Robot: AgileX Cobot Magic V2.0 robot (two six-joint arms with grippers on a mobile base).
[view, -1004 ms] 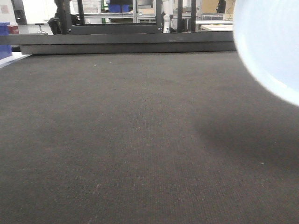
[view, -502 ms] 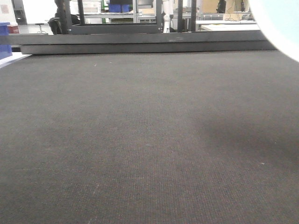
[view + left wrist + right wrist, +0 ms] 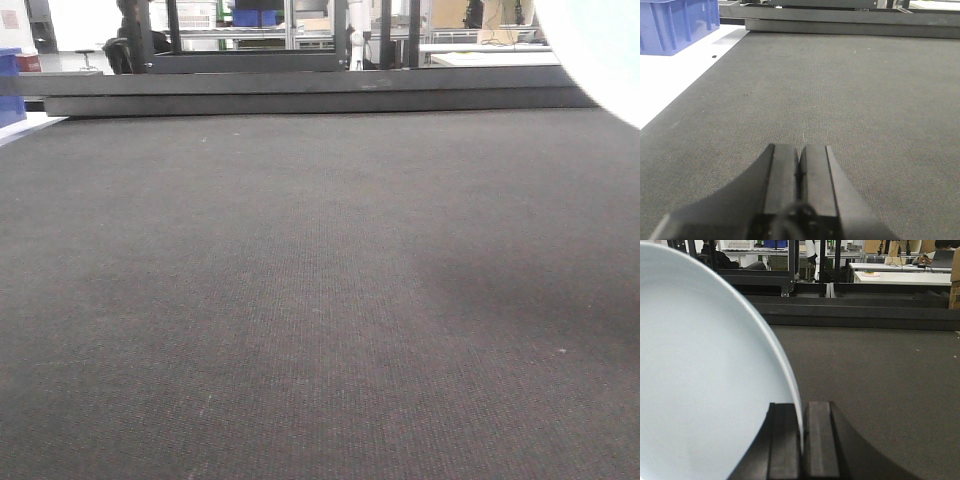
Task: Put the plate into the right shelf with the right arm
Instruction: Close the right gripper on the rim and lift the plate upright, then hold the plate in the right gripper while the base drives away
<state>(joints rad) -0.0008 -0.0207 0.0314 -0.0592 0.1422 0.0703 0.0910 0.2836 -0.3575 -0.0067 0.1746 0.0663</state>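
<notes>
Idling at far left, low over the dark mat [image 3: 865, 100], with a blue bin [image 3: 675, 22] off ahead to its left: left gripper [image 3: 799, 150], pressed together on nothing.

Farther right, clamped edge-on in the right gripper [image 3: 803, 410] and apparently clear of the mat: the plate [image 3: 705, 380]. Gripped at the rim alone, standing near upright and filling the left half of the right wrist view. Glimpsed too as a pale arc in the top right corner of the front view.

Round, glossy, pale bluish-white, with a thin rim curving up out of the jaws and no pattern to be made out on the broad face.

Judged stiff and brittle, likely ceramic, so unforgiving of any knock against metal. Judged fairly heavy for so narrow a hold, with nearly all the weight hanging to one side of the pinch and apt to swing or slip on the slick glaze. Best taken as here, at the rim, but deep over the raised lip and squeezed firmly, then carried slowly and set down flat.

Behind, from centre to right, dark frames [image 3: 790, 270], white tables and cardboard boxes; a shelf rack with blue and white bins to be picked out beyond the frames.
</notes>
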